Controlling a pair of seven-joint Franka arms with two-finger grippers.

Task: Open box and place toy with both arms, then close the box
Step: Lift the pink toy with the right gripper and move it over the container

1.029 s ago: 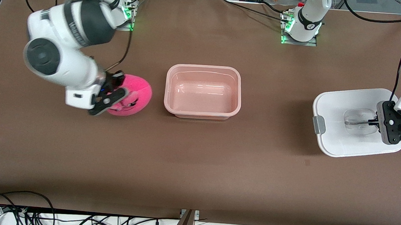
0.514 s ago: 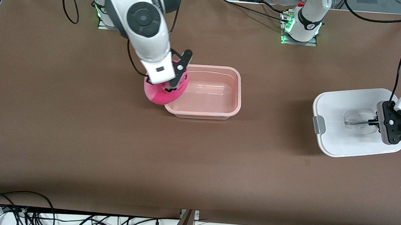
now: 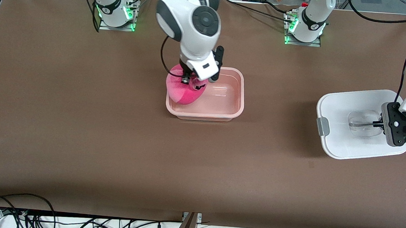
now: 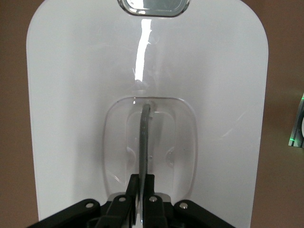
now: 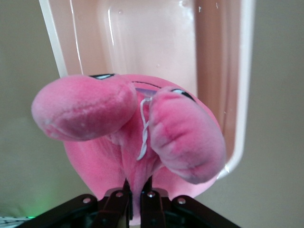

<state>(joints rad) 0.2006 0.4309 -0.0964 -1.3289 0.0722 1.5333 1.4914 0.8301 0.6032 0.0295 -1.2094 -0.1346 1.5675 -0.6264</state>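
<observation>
The box's pale pink tub (image 3: 241, 95) stands open at mid-table. My right gripper (image 3: 190, 80) is shut on the hot-pink toy (image 3: 183, 91) and holds it over the tub's end toward the right arm's end of the table. In the right wrist view the gripper (image 5: 137, 187) pinches the toy's (image 5: 95, 156) plush, with the tub's floor (image 5: 152, 38) below. The white lid (image 3: 348, 108) is at the left arm's end of the table. My left gripper (image 3: 381, 124) is shut on its clear handle (image 4: 145, 123), seen up close between the gripper (image 4: 141, 183) on the lid (image 4: 71, 95).
A grey clip (image 3: 322, 126) sits on the lid's edge toward the tub. Both arm bases (image 3: 115, 13) (image 3: 303, 28) stand along the table's edge away from the front camera. Cables hang below the table's edge nearest the front camera.
My right arm has carried the toy from the table at the right arm's end to over the tub's end. The left arm and lid have not moved.
</observation>
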